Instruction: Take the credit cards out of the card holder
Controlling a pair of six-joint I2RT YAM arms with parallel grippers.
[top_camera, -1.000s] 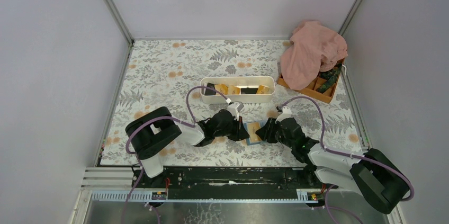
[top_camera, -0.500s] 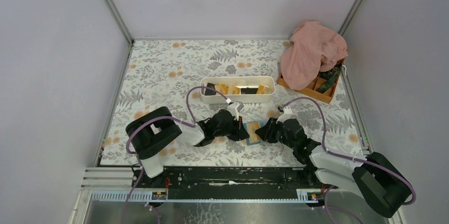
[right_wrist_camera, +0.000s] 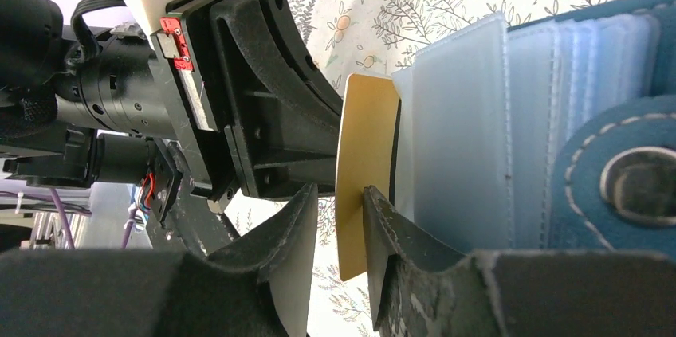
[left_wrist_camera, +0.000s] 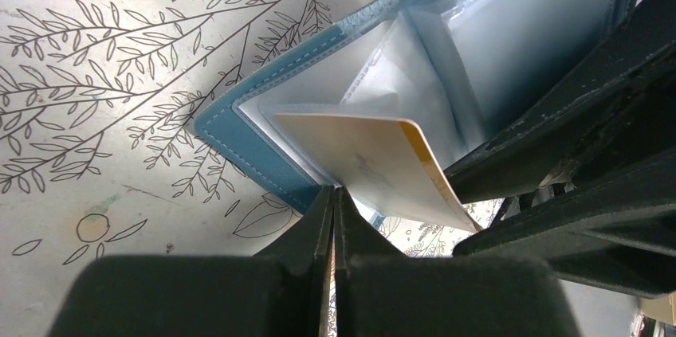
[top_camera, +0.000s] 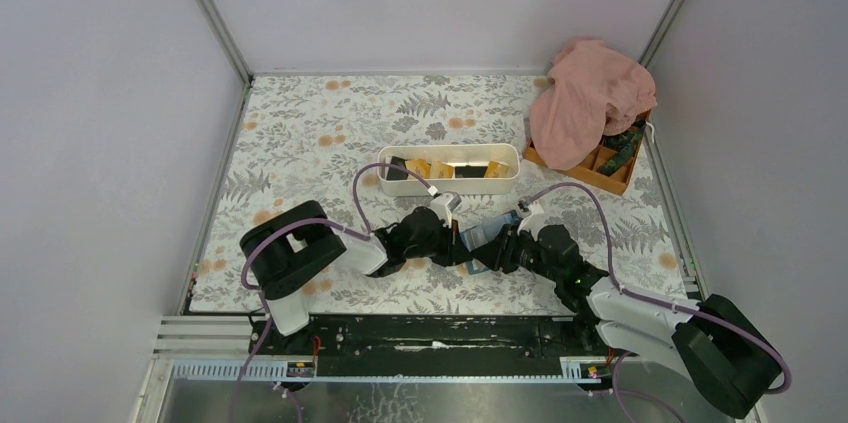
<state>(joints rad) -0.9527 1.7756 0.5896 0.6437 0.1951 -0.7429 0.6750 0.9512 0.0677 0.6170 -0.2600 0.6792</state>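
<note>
The card holder (left_wrist_camera: 239, 134) is open and tilted up from the flowered bench (left_wrist_camera: 96, 74). It is in the middle, near the front, between my two tools. One orange-yellow card (right_wrist_camera: 367, 154) sticks halfway out of a clear pocket.

My left tool (left_wrist_camera: 335, 197) is closed, its fingertips pressed together right at the edge of this card. It seems to pinch the card, but from the wrist view I cannot fully separate the card's edge from the blue cover under it.

My right tool (right_wrist_camera: 339, 191) stands half open around the lower end of the card. One finger (right_wrist_camera: 383, 249) touches the card face, and the other has a small gap to it. The clear sleeves of the holder lie just behind the touching finger.

Further back on the bench, the white tray (top_camera: 450, 153) has some orange-yellow and black cards (top_camera: 440, 170) in it. At the far right, a pink cloth (top_camera: 590, 98) lies over part of an orange box (top_camera: 603, 175).
</note>
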